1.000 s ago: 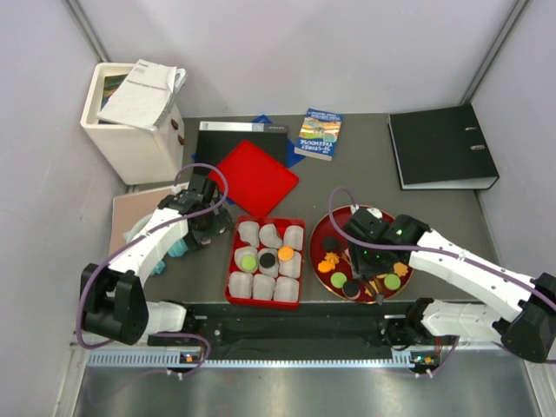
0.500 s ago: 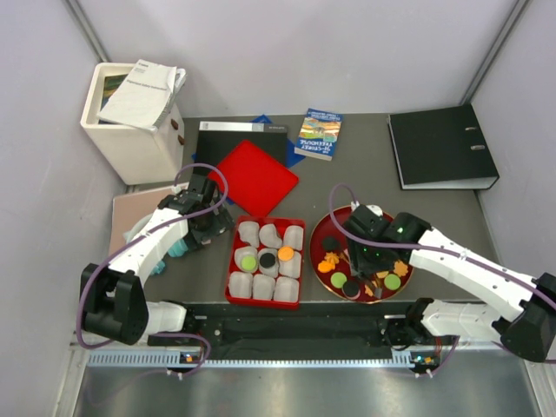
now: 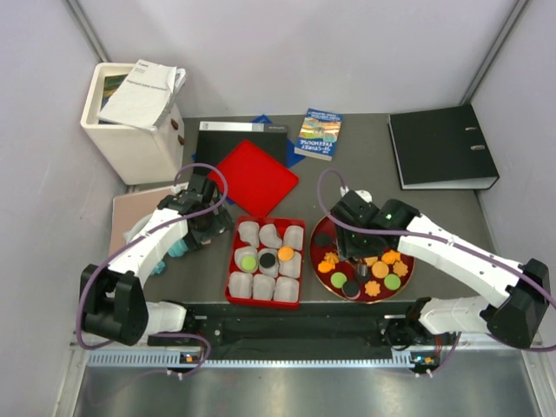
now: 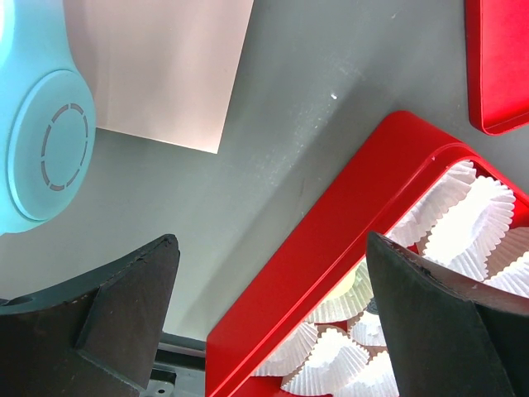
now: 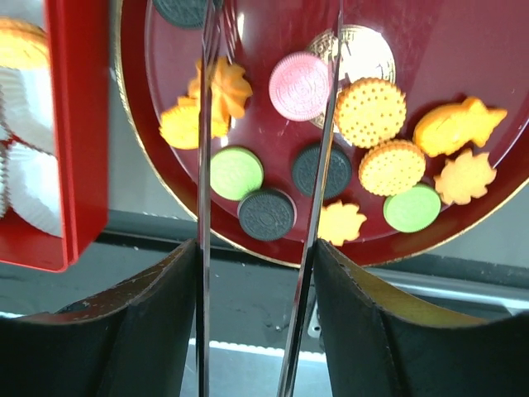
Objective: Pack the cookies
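The cookies lie on a round dark red plate (image 3: 401, 276): a pink disc (image 5: 300, 86), green discs (image 5: 236, 173), black discs (image 5: 267, 214), and orange rounds and leaf shapes (image 5: 467, 176). A red box (image 3: 236, 291) of white paper cups holds a green cookie (image 3: 248, 261), a black one (image 3: 268, 258) and an orange one (image 3: 285, 253). My right gripper (image 5: 256, 248) is part open, holding metal tongs (image 5: 204, 165), whose two blades straddle the pink disc over the plate. My left gripper (image 4: 271, 248) hangs open beside the box's left rim (image 4: 331, 240).
A red lid (image 3: 254, 176) lies behind the box. A pink sheet (image 4: 165, 66) and a light blue object (image 4: 41, 141) lie left of the left gripper. At the back stand a white bin with papers (image 3: 130, 117), a book (image 3: 318, 133) and a black binder (image 3: 441, 146).
My right arm has carried the tongs from the plate's near edge toward its far left part. The tong blades stand slightly wider. The left arm has not moved.
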